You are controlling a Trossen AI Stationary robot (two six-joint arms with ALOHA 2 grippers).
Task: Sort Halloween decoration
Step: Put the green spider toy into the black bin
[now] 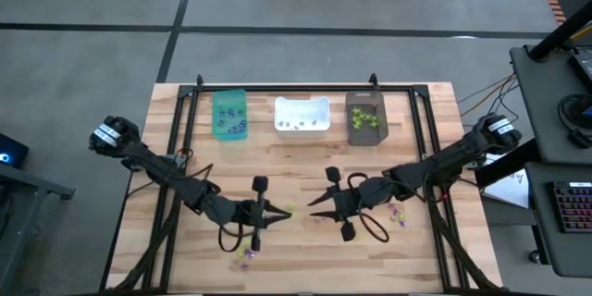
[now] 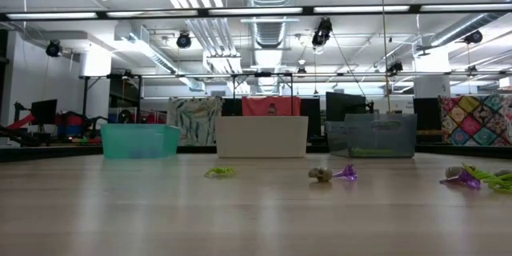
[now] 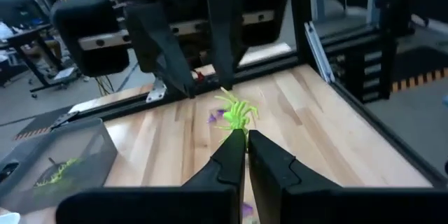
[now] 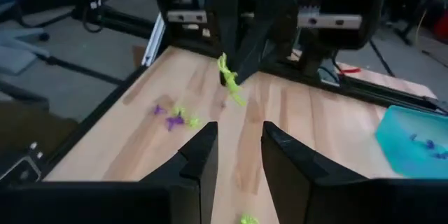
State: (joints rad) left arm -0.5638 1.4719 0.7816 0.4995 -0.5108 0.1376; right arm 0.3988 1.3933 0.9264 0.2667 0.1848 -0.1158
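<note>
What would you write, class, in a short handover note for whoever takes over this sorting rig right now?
Left tool: shut on a lime-green plastic trinket, held above mid-table.
Right tool: open, empty, facing the left one.
Bins at the far edge: teal plastic bin holds purple pieces, white bin holds pale ones, dark brown bin holds green ones.
Done: part of the sorting.
Left: drop the held piece, then clear the loose trinkets near each arm.
</note>
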